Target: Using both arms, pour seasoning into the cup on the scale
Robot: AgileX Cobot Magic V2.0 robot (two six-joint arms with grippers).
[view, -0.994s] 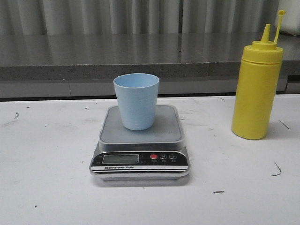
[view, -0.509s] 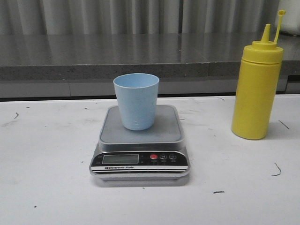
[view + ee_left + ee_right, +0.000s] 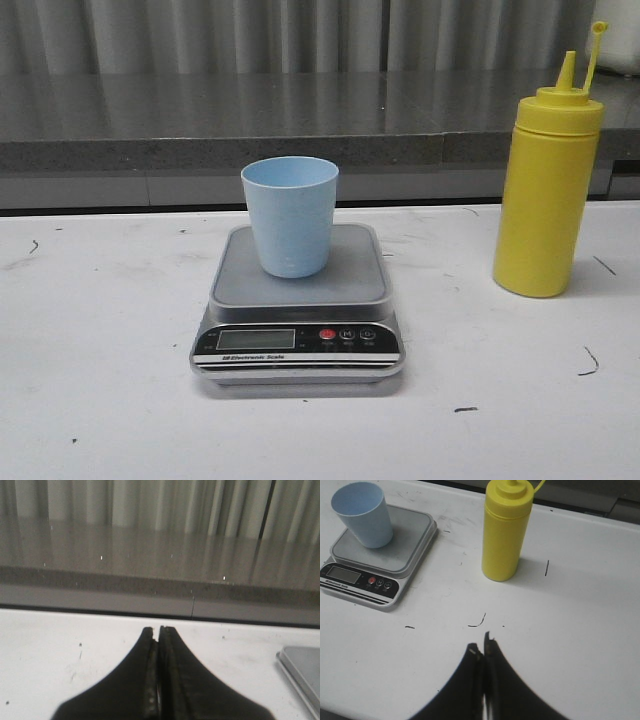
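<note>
Plainly, nothing of the pour has begun. In the front view the cup (image 3: 290, 215) stands upright on the steel platform of the scale (image 3: 298, 330), at the middle of the frame, and the bottle (image 3: 546, 180) stands upright on the white surface (image 3: 100, 380) at the right edge, well apart from the scale, its cap strap sticking up beside the nozzle. Neither arm shows in that view.

The left end effector (image 3: 159, 630) has its fingers pressed together on nothing, low in its frame over bare surface, with only a corner of the scale at the lower right. The right end effector (image 3: 481, 650) is likewise closed and empty, at the bottom centre of its frame; the bottle (image 3: 504, 535) sits upper centre there and the cup (image 3: 362, 512) on the scale (image 3: 375, 565) at upper left.

I judge the step in hand to be the approach, before any grasp. Next, the right end effector would need to open wide enough for the bottle's body and close round it. The left one would likely have to open too, perhaps to steady the cup, since a light tumbler could shift on the smooth platform.
</note>
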